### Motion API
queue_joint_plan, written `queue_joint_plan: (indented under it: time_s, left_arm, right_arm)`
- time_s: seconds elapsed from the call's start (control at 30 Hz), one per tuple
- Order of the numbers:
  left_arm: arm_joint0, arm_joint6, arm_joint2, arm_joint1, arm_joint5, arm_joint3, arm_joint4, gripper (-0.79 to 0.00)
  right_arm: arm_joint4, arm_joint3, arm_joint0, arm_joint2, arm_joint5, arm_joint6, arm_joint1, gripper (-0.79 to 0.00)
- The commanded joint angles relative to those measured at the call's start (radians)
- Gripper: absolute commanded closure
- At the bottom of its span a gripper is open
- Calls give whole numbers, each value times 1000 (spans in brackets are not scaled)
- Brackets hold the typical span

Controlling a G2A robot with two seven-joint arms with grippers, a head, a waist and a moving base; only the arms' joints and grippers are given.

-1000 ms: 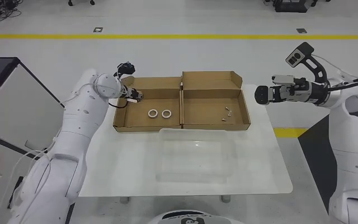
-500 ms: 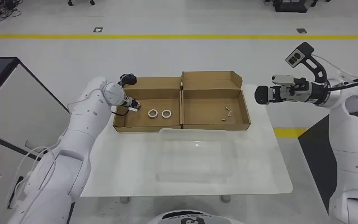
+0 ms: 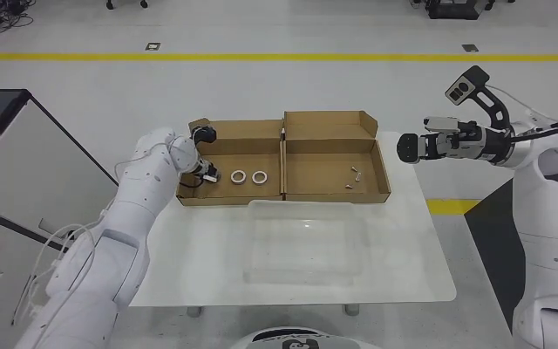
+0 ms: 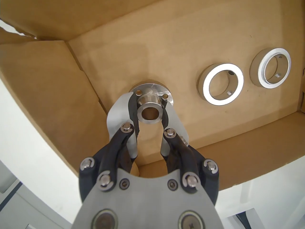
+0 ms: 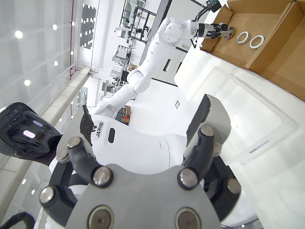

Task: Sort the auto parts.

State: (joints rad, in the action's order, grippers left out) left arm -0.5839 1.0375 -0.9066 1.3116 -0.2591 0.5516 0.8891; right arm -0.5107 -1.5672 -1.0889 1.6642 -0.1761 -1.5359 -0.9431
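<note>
A flanged metal hub (image 4: 149,91) is clamped by its collar in my left gripper (image 4: 149,110), low over the floor of the cardboard box's left compartment (image 3: 209,194). In the top view my left gripper (image 3: 209,172) is near that compartment's left wall. Two metal rings (image 3: 236,177) (image 3: 259,176) lie just to the right of it, and the left wrist view shows the same rings (image 4: 221,86) (image 4: 271,68). My right gripper (image 3: 403,147) hangs open past the table's right edge, its fingers (image 5: 201,113) spread wide with nothing between them.
The box's right compartment (image 3: 375,140) holds a few small screws (image 3: 353,172). A clear plastic bin (image 3: 305,244) stands in front of the box on the white table (image 3: 418,270).
My left gripper has moved with the hub from the back of the left compartment toward its front and lower. The right arm has not moved.
</note>
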Motion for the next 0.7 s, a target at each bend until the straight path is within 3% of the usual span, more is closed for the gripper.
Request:
queue_joint_plan:
  time_s: [0.0, 0.07, 0.13, 0.2, 0.27, 0.33, 0.53, 0.67]
  left_arm:
    - [4, -1, 5, 4, -1, -11, -2, 0]
    - [9, -4, 9, 8, -3, -22, -4, -46]
    - [13, -6, 12, 11, -5, -32, -10, -234]
    - [17, -8, 14, 14, -5, -42, -12, -477]
    - [20, -10, 16, 17, -7, -50, -15, -579]
    - [23, -12, 15, 19, -11, -59, -24, -785]
    - [46, -18, -7, 17, -16, -49, -64, -785]
    - [53, -10, -45, 6, -28, 23, -118, -785]
  right_arm:
    - [0, 0, 0, 0, 0, 0, 0, -785]
    - [0, 0, 0, 0, 0, 0, 0, -785]
    - [0, 0, 0, 0, 0, 0, 0, -785]
    - [0, 0, 0, 0, 0, 0, 0, -785]
    - [0, 0, 0, 0, 0, 0, 0, -785]
    - [0, 0, 0, 0, 0, 0, 0, -785]
    - [0, 0, 0, 0, 0, 0, 0, -785]
    - [0, 0, 0, 0, 0, 0, 0, -785]
